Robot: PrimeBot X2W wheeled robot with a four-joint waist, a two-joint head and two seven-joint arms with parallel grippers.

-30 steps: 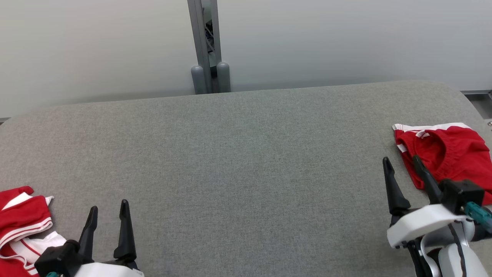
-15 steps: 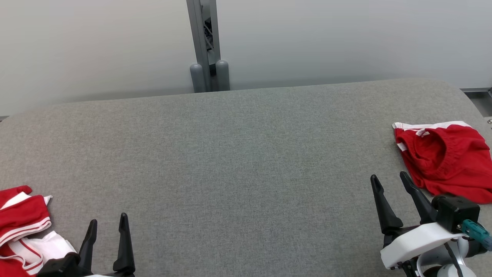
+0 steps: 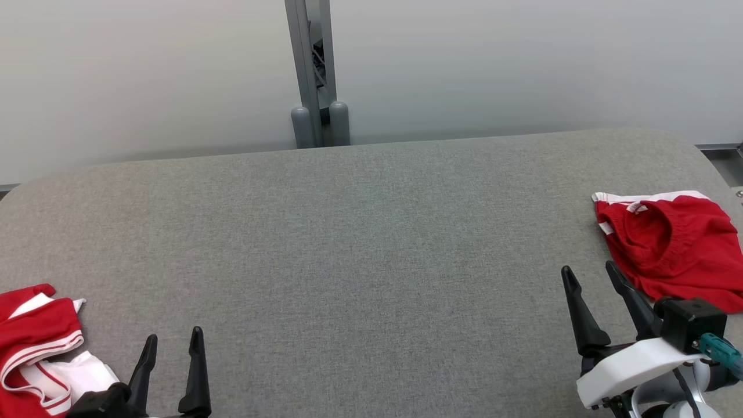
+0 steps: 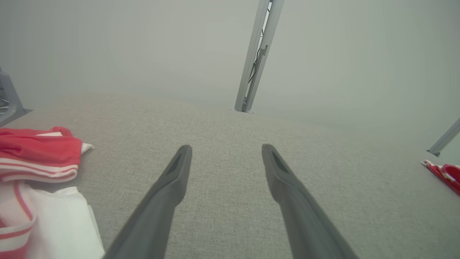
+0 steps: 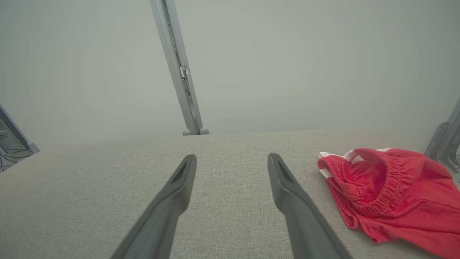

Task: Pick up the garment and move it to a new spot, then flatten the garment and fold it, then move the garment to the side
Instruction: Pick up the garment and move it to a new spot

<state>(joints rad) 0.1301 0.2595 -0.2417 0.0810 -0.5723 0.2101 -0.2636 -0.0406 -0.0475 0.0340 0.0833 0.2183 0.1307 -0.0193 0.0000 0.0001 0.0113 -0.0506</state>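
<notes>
A folded red garment (image 3: 673,244) with an elastic waistband and white trim lies flat near the right end of the grey cloth-covered table (image 3: 360,244). It also shows in the right wrist view (image 5: 391,194). My right gripper (image 3: 588,268) hovers open and empty just left of it, apart from the cloth (image 5: 231,156). A crumpled heap of red and white clothes (image 3: 35,348) sits at the near left corner (image 4: 39,158). To the right of that heap my left gripper (image 3: 174,337) stands open with nothing between its fingers (image 4: 226,147).
A grey metal post (image 3: 313,69) with two round feet rises behind the table's far edge, in front of pale wall panels. The table's rounded right corner (image 3: 705,151) lies close behind the folded garment.
My right gripper has drawn back from over the red garment toward the near edge and slightly left. The left gripper sits lower in the head view. The camera has shifted a little.
</notes>
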